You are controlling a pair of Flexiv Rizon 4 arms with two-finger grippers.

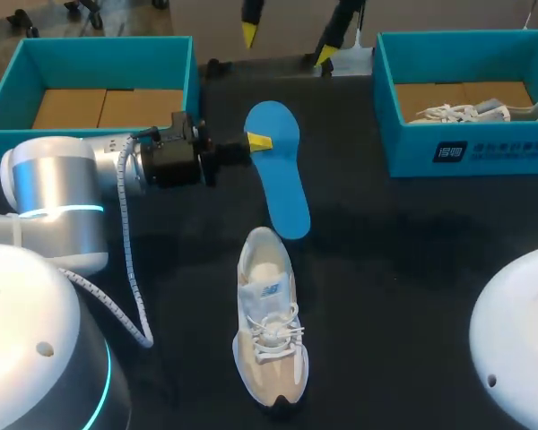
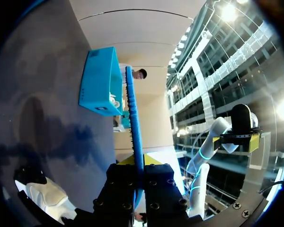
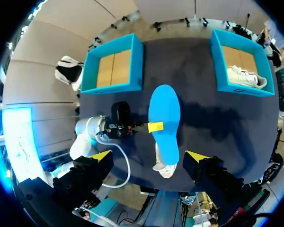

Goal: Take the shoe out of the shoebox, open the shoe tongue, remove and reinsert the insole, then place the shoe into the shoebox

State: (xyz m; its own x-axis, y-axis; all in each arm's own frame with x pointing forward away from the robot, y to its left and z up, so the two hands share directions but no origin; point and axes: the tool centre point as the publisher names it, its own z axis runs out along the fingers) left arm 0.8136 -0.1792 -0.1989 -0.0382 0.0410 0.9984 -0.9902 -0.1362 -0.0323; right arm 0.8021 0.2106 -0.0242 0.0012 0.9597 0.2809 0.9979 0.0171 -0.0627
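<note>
My left gripper (image 1: 255, 141) is shut on the edge of a blue insole (image 1: 276, 170) and holds it above the dark table, behind the shoe. The left wrist view shows the insole (image 2: 134, 123) edge-on, pinched between that gripper's (image 2: 138, 163) fingers. A white and beige shoe (image 1: 269, 318) lies on the table near the front, laces up, with its opening towards the insole. My right gripper (image 3: 149, 158) hangs high over the table, wide open, with nothing in it, looking down on the insole (image 3: 163, 120) and the shoe (image 3: 163, 166).
A teal shoebox (image 1: 90, 54) with a bare cardboard floor stands at the back left. At the back right, a second teal box (image 1: 466, 148) holds another white shoe (image 1: 480, 112). The left arm's cable (image 1: 130, 269) trails across the table's left side.
</note>
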